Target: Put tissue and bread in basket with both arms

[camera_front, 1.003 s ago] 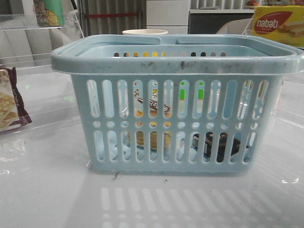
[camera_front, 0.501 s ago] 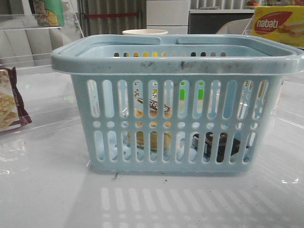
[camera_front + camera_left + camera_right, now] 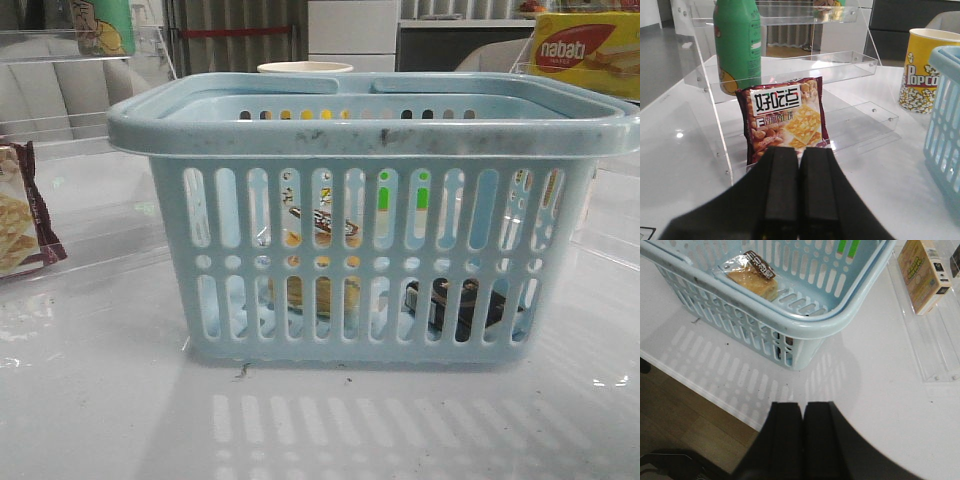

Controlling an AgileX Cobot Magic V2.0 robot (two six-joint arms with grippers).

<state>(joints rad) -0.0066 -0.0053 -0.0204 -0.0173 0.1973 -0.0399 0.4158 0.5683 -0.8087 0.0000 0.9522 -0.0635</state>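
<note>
The light-blue basket [image 3: 372, 135] stands in the middle of the table, close in the front view. Through its slots I see the bread [image 3: 322, 292] lying inside at the left and the small dark tissue [image 3: 455, 303] pack inside at the right. The right wrist view shows the basket [image 3: 835, 322] and the bread [image 3: 754, 277] on its floor. My left gripper [image 3: 799, 150] is shut and empty, away from the basket [image 3: 945, 130], facing a snack bag. My right gripper [image 3: 803, 405] is shut and empty, above the table's edge beside the basket. Neither gripper shows in the front view.
A maroon-edged snack bag [image 3: 784, 117] leans against a clear acrylic shelf [image 3: 805, 65] holding a green bottle [image 3: 737, 42]. A popcorn cup [image 3: 921, 70] stands behind the basket. A yellow box [image 3: 922, 272] lies on an acrylic stand at right. The table edge [image 3: 700, 387] drops to the floor.
</note>
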